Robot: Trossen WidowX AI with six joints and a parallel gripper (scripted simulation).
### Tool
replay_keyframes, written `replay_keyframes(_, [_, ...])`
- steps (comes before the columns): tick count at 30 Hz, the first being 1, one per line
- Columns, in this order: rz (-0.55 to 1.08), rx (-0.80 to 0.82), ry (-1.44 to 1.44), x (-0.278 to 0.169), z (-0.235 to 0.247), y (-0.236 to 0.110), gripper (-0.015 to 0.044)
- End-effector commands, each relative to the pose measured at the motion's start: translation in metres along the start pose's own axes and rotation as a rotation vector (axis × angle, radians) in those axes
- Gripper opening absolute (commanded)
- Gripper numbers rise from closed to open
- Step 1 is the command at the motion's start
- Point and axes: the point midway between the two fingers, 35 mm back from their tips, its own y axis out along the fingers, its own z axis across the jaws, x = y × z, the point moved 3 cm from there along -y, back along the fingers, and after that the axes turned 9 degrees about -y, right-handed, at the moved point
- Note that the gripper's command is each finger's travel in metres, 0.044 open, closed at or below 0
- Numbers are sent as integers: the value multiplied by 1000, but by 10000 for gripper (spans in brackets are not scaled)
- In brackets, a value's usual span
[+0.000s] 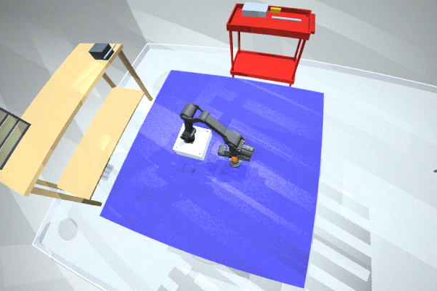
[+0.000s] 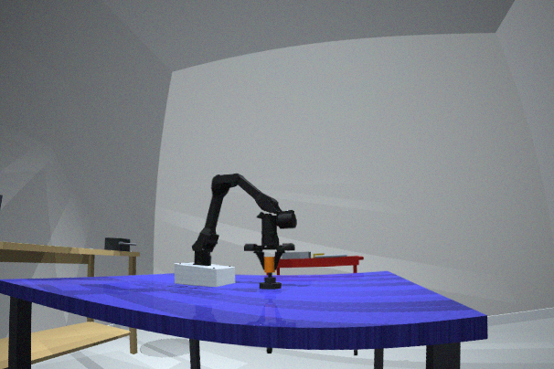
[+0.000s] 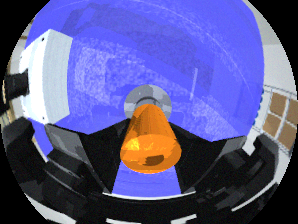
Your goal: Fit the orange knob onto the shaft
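My gripper (image 1: 234,157) (image 2: 269,263) (image 3: 149,152) is shut on the orange knob (image 1: 234,158) (image 2: 269,263) (image 3: 149,141) and holds it upright, pointing straight down. The round grey pedestal (image 1: 235,164) (image 2: 270,285) (image 3: 137,100) stands on the blue table right below the knob. In the exterior view the knob's lower end sits on the dark shaft (image 2: 270,276), and a short length of shaft still shows between knob and pedestal. In the wrist view the knob hides the shaft, and only the pedestal's far rim shows behind it.
The arm's white base block (image 1: 198,144) (image 2: 204,274) (image 3: 47,63) stands on the table to the left of the pedestal. A red cart (image 1: 270,25) (image 2: 320,261) stands beyond the table, and a wooden bench (image 1: 58,119) (image 2: 50,253) stands to the left.
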Motion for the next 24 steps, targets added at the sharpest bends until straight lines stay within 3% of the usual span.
replay_keyframes(1, [0,-2,-23,0,-1,1,0])
replay_keyframes(24, [0,-2,-23,0,0,2,0])
